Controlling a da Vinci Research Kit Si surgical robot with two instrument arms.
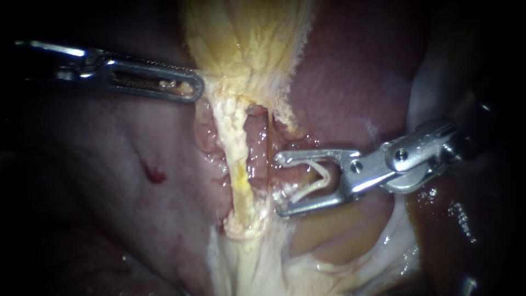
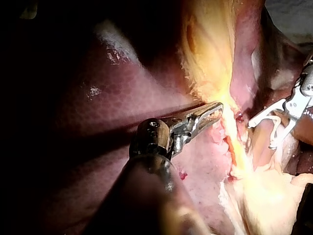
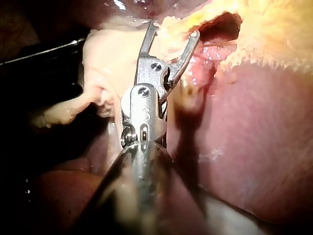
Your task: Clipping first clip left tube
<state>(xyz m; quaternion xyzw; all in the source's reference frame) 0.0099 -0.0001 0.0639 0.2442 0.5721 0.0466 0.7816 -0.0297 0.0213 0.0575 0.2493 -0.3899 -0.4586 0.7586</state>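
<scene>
The pale yellow left tube [image 1: 239,164] runs down from the gallbladder [image 1: 246,38]. A thin reddish right tube [image 1: 269,143] lies just beside it. My right instrument [image 1: 280,185] comes in from the right with its jaws wide open and a white V-shaped clip [image 1: 320,181] sitting between them. Its jaw tips stop just right of the thin tube and enclose neither tube. My left instrument [image 1: 194,89] is shut on the gallbladder's lower edge and holds it. The left wrist view shows both, the left instrument [image 2: 215,111] and the right instrument [image 2: 259,135].
Dark red liver [image 1: 109,164] fills the left side, with a small bleeding spot [image 1: 155,175]. Pale fatty tissue [image 1: 263,263] spreads below the tubes. In the right wrist view the open jaws of the right instrument [image 3: 174,29] point at a dark hollow [image 3: 225,24] in the yellow tissue.
</scene>
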